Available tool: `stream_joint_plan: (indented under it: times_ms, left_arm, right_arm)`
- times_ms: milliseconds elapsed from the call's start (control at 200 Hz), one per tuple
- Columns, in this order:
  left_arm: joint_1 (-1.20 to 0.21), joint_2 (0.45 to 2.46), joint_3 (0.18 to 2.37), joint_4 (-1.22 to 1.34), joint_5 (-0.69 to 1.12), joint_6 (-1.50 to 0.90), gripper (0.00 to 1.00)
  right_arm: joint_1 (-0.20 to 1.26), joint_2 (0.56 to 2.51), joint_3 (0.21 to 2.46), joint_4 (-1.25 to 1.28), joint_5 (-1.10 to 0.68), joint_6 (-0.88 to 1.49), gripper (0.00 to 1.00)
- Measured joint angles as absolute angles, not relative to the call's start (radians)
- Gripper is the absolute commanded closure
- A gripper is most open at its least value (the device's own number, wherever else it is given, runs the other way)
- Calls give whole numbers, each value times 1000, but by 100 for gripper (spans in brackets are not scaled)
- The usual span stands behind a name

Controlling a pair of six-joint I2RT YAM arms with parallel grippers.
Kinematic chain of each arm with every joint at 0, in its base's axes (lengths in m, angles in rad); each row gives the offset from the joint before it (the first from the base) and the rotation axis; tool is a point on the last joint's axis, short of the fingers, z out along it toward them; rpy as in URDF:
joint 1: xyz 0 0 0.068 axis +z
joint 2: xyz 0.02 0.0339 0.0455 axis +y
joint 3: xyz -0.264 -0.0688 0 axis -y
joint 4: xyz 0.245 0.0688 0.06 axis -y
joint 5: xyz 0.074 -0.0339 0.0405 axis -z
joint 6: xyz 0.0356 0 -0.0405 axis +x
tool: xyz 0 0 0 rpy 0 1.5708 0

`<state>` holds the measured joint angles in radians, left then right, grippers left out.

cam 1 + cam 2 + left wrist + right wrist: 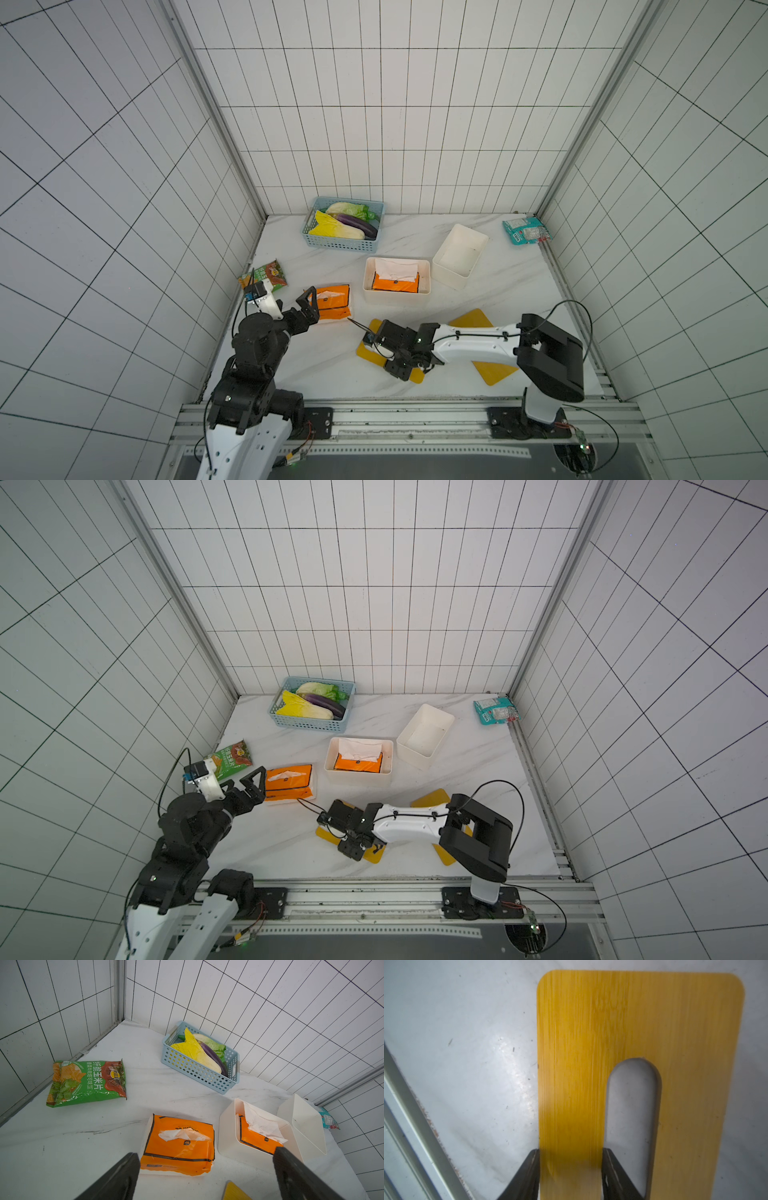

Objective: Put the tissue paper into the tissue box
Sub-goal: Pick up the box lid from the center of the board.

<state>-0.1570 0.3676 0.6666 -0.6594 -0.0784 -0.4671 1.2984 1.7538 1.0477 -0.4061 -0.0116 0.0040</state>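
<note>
The left arm is bunched up at the table's (316,370) 7 o'clock corner with its forearm reaching forward. Its left tool (311,305) is spread wide and hangs just at the near-left end of the orange tissue pack (333,300), which lies flat at about 8 o'clock from the white tissue box (395,298), itself holding another orange pack. The right arm stretches low across toward 9 o'clock with its wrist turned down, and the right tool (570,1152) pinches a yellow slotted lid (633,1022) on the strip between its outer edge and slot.
</note>
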Motion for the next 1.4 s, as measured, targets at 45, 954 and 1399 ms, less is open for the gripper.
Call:
stream_joint_plan:
  times_ms: [45, 954, 1399]
  left_arm:
    - [-157, 368, 667, -659, -78, -467, 2]
    - [-143, 923, 712, -595, 793, -497, 14]
    - [-229, 1125, 723, -589, 968, -467, 29]
  right_arm:
    - [1298, 1735, 1047, -409, -12, 4, 90]
    - [1296, 1300, 899, -416, 39, -83, 92]
    - [1296, 1296, 888, -415, 38, -101, 92]
